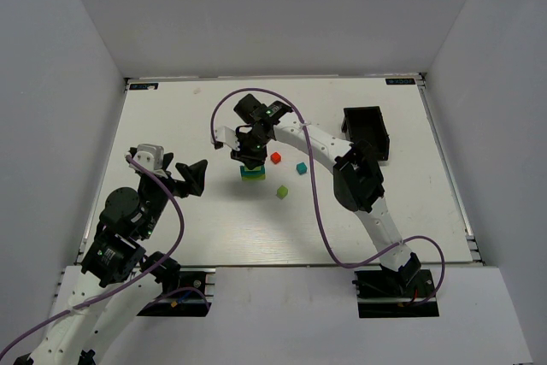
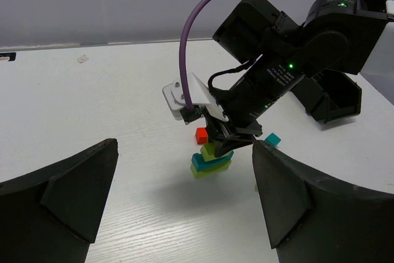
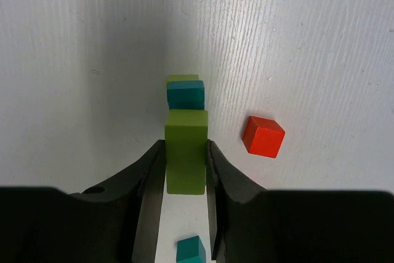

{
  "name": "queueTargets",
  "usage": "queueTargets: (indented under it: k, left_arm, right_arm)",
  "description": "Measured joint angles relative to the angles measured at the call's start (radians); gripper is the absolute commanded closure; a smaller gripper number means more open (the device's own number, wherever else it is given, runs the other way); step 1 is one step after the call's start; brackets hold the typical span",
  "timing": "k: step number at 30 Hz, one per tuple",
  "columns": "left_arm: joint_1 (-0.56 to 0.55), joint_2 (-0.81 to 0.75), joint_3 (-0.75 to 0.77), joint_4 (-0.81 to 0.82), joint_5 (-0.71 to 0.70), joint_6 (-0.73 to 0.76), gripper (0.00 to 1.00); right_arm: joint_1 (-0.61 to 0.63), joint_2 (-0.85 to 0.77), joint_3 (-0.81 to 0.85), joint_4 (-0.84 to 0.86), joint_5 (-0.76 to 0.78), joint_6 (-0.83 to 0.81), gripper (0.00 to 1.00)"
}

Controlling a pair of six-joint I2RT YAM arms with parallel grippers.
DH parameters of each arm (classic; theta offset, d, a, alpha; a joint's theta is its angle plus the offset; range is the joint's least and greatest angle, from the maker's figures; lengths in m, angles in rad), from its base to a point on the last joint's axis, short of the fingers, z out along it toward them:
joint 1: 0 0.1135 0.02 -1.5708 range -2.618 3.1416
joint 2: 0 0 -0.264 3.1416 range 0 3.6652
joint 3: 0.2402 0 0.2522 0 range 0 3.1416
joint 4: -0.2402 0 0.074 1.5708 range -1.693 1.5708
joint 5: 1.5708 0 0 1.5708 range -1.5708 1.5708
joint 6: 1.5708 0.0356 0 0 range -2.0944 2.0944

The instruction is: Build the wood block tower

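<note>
The wood block tower (image 1: 252, 174) stands mid-table: a lime-green bar (image 2: 208, 169) at the bottom with a teal bar (image 2: 205, 161) on it. My right gripper (image 1: 250, 158) is shut on a lime-green block (image 3: 186, 164) and holds it on top of the teal bar (image 3: 186, 94), seemingly touching it. The right gripper also shows in the left wrist view (image 2: 231, 143), above the stack. My left gripper (image 1: 192, 175) is open and empty, left of the tower, its jaws wide apart (image 2: 184, 146).
Loose on the table right of the tower are a red cube (image 1: 275, 157), a teal cube (image 1: 302, 168) and a lime-green cube (image 1: 282, 191). A black rectangular bin (image 1: 366, 132) stands at the back right. Grey walls surround the table.
</note>
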Motion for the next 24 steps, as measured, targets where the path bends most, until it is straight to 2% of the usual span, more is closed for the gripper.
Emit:
queueTargets:
  k: [24]
  left_arm:
    - [0.0, 0.0, 0.0, 0.0, 0.0, 0.0, 0.0]
  right_arm:
    - [0.0, 0.011, 0.0, 0.016, 0.0, 0.002, 0.91]
